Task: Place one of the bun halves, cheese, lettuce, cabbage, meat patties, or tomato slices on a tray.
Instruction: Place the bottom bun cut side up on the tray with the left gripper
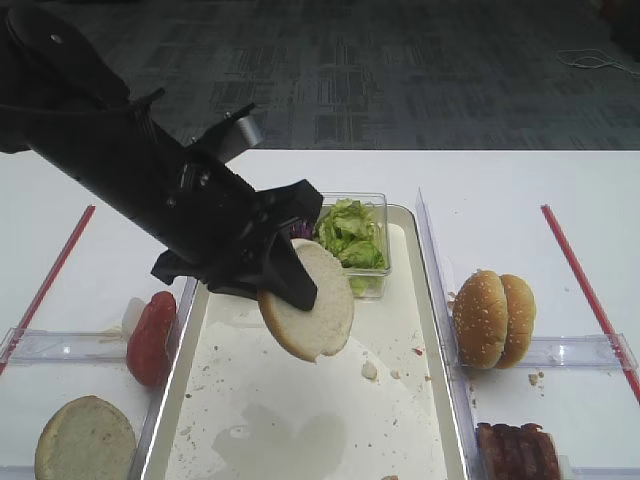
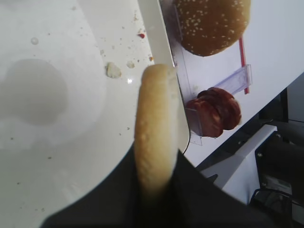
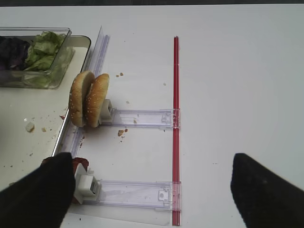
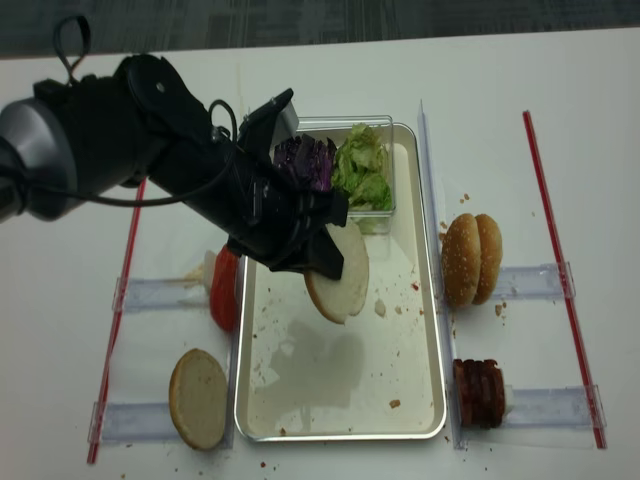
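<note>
My left gripper is shut on a whitish bun half, gripping it by its edge so it hangs tilted above the cream tray. From overhead the bun half is over the tray's upper middle. The left wrist view shows the bun half edge-on between the dark fingers. Lettuce and purple cabbage lie in a clear box at the tray's far end. Tomato slices stand left of the tray, meat patties right. My right gripper is open over the table, holding nothing.
Sesame buns stand in a clear holder right of the tray. A duller bun half lies at the front left. Red strips and clear rails lie on the white table. Crumbs dot the tray.
</note>
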